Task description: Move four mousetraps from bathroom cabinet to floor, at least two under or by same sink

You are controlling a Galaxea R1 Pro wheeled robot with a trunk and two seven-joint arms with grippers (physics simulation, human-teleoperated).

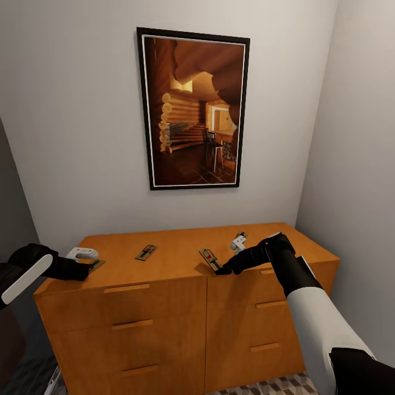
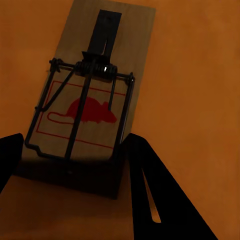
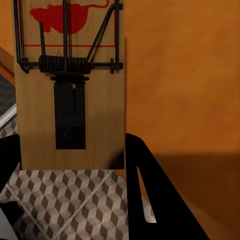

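I stood facing the cabinet [image 1: 164,307], its orange-brown top against the wall under a framed picture [image 1: 193,109] of a log interior; my left gripper [image 1: 90,269] reached to the top's left end, where one mousetrap [image 1: 94,266] lay beside a small white and grey object [image 1: 82,253]; in the left wrist view that mousetrap [image 2: 92,110] lay flat on the wood with its near end between my two dark fingers [image 2: 160,195], which stood apart on either side of it, though whether they pressed on the board I could not tell; a second trap [image 1: 146,252] lay free on the top, further right; my right gripper [image 1: 222,270] was at the front edge of the cabinet, with a third trap [image 1: 210,257] held up tilted just above the top; in the right wrist view this trap [image 3: 70,85] overhung the edge, with the cube-patterned bathroom floor [image 3: 65,200] showing below it and my fingers [image 3: 150,195] flanking its end; a small white item [image 1: 238,242] lay behind that hand.
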